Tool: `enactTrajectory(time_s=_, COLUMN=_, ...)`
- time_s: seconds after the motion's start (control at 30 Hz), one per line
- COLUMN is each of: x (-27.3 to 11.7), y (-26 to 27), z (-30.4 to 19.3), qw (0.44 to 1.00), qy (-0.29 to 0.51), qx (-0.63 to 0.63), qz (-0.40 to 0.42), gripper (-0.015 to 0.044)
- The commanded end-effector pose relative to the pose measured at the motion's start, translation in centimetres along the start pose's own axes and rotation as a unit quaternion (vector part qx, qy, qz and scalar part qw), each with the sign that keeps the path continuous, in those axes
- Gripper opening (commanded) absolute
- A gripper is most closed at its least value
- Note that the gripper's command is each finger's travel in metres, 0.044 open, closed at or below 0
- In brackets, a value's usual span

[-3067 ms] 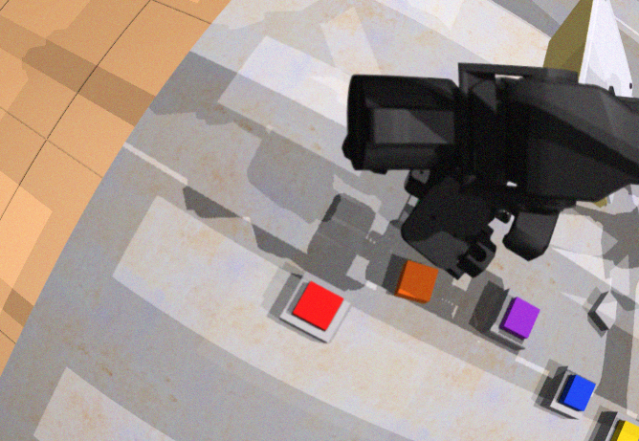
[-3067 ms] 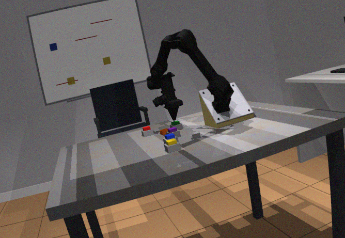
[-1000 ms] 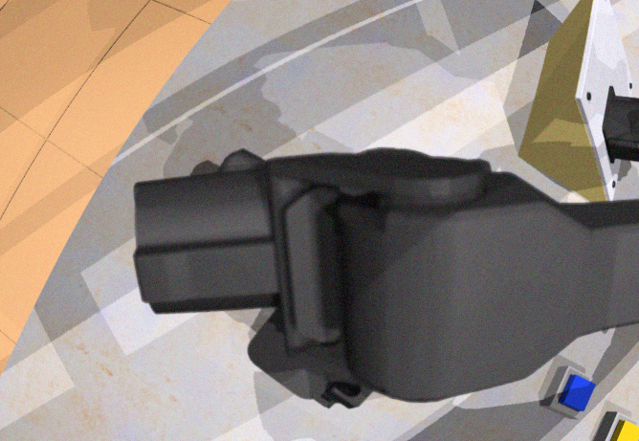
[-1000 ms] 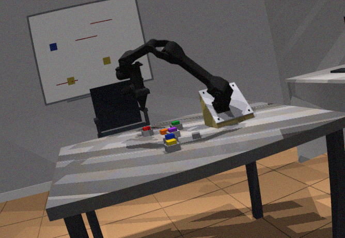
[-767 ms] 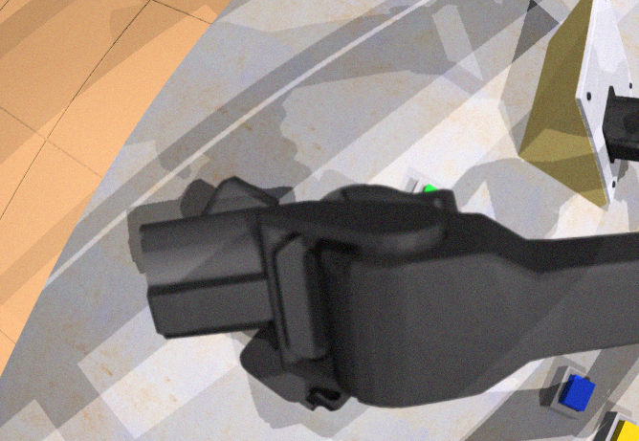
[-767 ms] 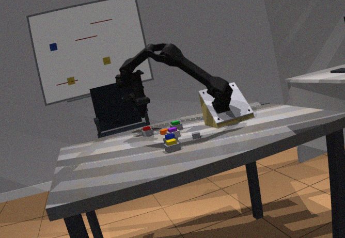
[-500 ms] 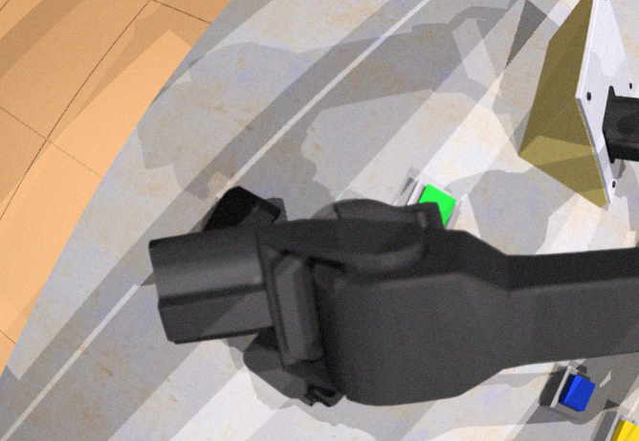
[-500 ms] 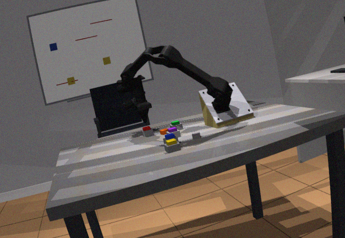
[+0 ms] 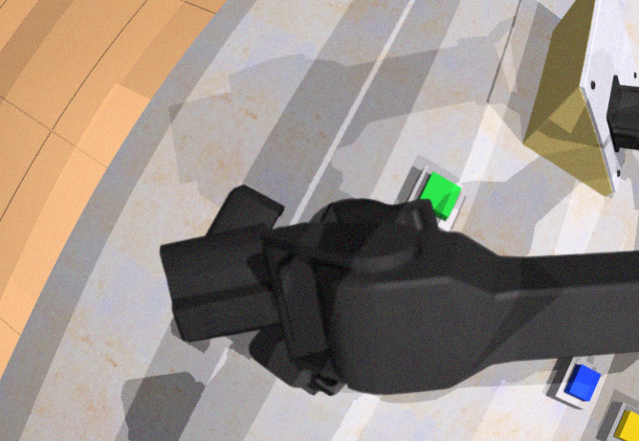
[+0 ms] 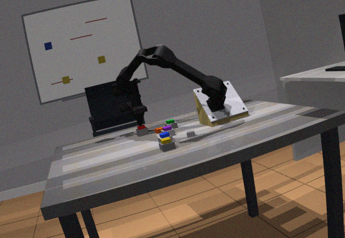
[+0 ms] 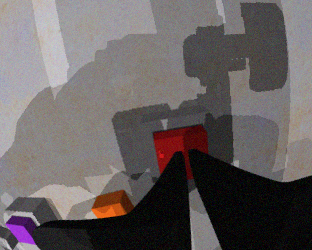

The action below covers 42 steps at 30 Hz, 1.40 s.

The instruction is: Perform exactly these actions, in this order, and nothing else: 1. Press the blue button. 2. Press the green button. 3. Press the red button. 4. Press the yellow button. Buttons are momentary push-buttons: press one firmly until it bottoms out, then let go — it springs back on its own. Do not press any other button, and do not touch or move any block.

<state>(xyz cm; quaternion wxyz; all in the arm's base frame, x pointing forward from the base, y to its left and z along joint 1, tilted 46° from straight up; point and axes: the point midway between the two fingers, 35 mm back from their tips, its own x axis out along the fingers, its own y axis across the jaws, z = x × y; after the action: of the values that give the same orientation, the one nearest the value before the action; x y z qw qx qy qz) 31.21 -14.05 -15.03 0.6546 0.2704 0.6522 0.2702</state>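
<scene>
My gripper [image 10: 140, 124] [image 11: 185, 157] is shut and empty. Its tips are right at the top of the red button [image 10: 141, 127] [image 11: 169, 142], apparently touching it; how far the cap is pushed in cannot be told. In the top view the arm hides the red button and the fingertips. The green button [image 9: 440, 195] [image 10: 170, 121] stands farther back toward the arm's base. The blue button [image 9: 583, 383] [image 10: 164, 135] and the yellow button [image 9: 628, 427] [image 10: 165, 140] stand close together, away from the gripper.
An orange block [image 10: 158, 130] [image 11: 110, 204] lies between the red button and the purple button [image 10: 167, 128] [image 11: 21, 230]. A small grey block [image 10: 190, 133] lies nearer the arm's slanted white mount [image 9: 594, 63] [image 10: 237, 101]. The table's edge [image 10: 125, 182] runs along the front.
</scene>
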Motion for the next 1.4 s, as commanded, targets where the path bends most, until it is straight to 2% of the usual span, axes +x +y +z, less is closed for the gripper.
enactTrajectory(time_s=0.0, x=0.6, y=0.1, z=-0.2, qw=1.000, qy=0.001, qx=0.005, qz=0.004, gripper=0.0020)
enactTrajectory(time_s=0.7, x=0.7, y=0.1, z=-0.2, qw=1.000, qy=0.001, qx=0.005, qz=0.004, gripper=0.0020)
enactTrajectory(time_s=0.83, x=-2.3, y=0.1, z=-0.2, qw=1.000, qy=0.001, qx=0.005, qz=0.003, gripper=0.0020)
enactTrajectory(time_s=1.03, x=-3.4, y=0.0, z=-0.1, qw=1.000, qy=0.001, qx=0.005, qz=0.003, gripper=0.0020)
enactTrajectory(time_s=1.2, x=-8.6, y=0.0, z=-0.2, qw=1.000, qy=0.001, qx=0.006, qz=0.002, gripper=0.0020)
enactTrajectory(time_s=1.37, x=-9.0, y=1.1, z=0.4, qw=1.000, qy=0.001, qx=0.007, qz=-0.001, gripper=0.0020)
